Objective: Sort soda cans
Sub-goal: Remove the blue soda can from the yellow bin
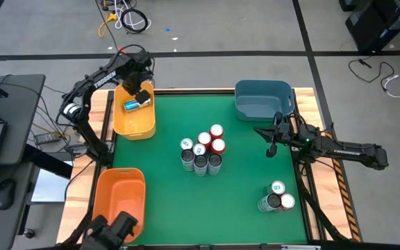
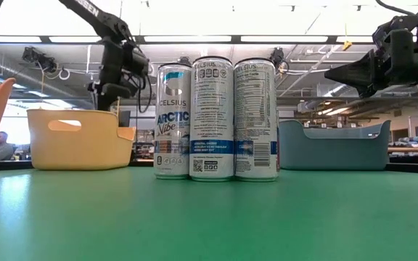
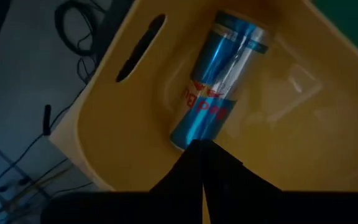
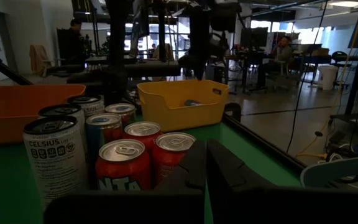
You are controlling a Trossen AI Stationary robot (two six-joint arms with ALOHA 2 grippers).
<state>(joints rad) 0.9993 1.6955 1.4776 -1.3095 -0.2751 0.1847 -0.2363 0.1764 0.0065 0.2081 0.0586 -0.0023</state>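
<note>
One blue can (image 1: 136,105) lies on its side in the yellow bin (image 1: 132,126), and the left tool (image 1: 142,86) hangs just above it with its two fingers pressed together and nothing between them. In the left wrist view the blue can (image 3: 219,81) has its long side running straight away from the fingers, so that job looks finished. The next cans to sort stand in the big bunch of cans (image 1: 202,148) in the middle of the green bench (image 1: 242,208), to the right of the yellow bin. They all stand upright and touch each other, red ones toward the far side and tall silver ones toward the near side. The left tool looks farther from the bunch than the right tool is. To reach the bunch it has to lift over the yellow bin's rim first. The cans are packed tight, so the ones on the outside look easiest to grab. The orange bin (image 1: 121,196) sits nearer than the yellow bin, at the bench's corner. Right of the bunch there is open green bench. The right tool (image 1: 271,141) waits by the blue bin (image 1: 263,101), fingers together and empty. A small bunch of three cans (image 1: 276,197) stands near the right edge.
</note>
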